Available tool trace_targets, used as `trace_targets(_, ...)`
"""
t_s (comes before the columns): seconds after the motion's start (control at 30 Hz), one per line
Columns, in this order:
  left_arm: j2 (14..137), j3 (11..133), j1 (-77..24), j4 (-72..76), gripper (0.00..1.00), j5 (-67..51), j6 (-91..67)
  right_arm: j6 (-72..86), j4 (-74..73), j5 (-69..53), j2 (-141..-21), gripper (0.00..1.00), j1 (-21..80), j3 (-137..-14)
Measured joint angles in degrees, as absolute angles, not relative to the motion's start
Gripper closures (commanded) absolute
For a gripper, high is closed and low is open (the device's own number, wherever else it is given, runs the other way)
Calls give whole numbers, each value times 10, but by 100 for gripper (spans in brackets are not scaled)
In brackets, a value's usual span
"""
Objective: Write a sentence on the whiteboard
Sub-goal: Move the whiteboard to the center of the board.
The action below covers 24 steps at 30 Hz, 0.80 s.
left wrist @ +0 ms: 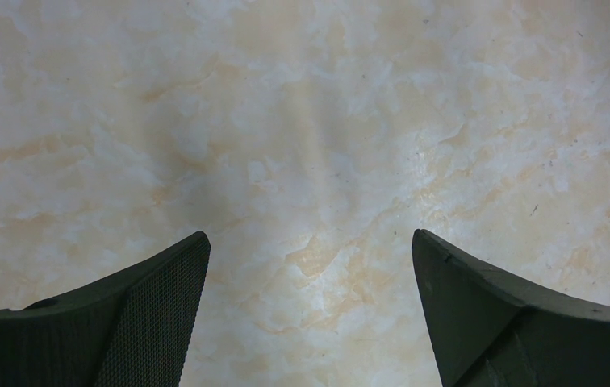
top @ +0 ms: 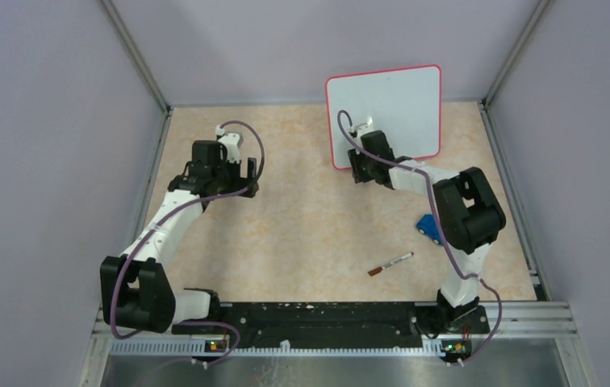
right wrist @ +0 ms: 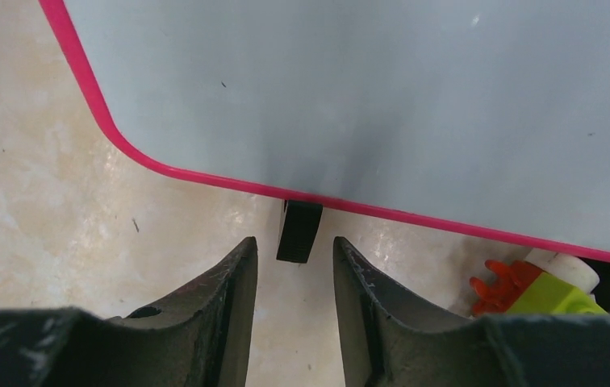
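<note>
The right claw [right wrist: 294, 248] is pointing at the bottom edge of the whiteboard [right wrist: 366, 81]. Its jaws are standing partly apart and gripping nothing, with one black foot [right wrist: 299, 232] of the board sitting just at the gap between the tips. The whiteboard is standing upright at the far right of the tabletop [top: 310, 218]. The left claw [left wrist: 310, 238] is hanging spread wide over the tabletop, well apart from the board. A marker [top: 390, 264] is lying near the right arm.

The whiteboard [top: 394, 109], plain white with rounded corners and a pink rim [right wrist: 205, 176], stands upright on a black foot [right wrist: 298, 232] at the worktop's [top: 310, 218] far-right edge.
</note>
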<state>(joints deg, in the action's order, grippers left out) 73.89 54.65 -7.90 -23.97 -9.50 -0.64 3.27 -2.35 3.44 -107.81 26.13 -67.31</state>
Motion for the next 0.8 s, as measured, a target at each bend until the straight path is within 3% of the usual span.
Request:
trace_targets(0.13,739,547,-79,-239,1,-94,-12,32,-24,35,-1090,66,261,-680)
trace_targets(0.43,739,555,-79,-239,1,-90,-17,40,-29,39,-1094,100,260,-691)
trace_targets(0.8,748,565,-79,-241,1,-76,-24,45,-30,13,-1057,100,260,-652)
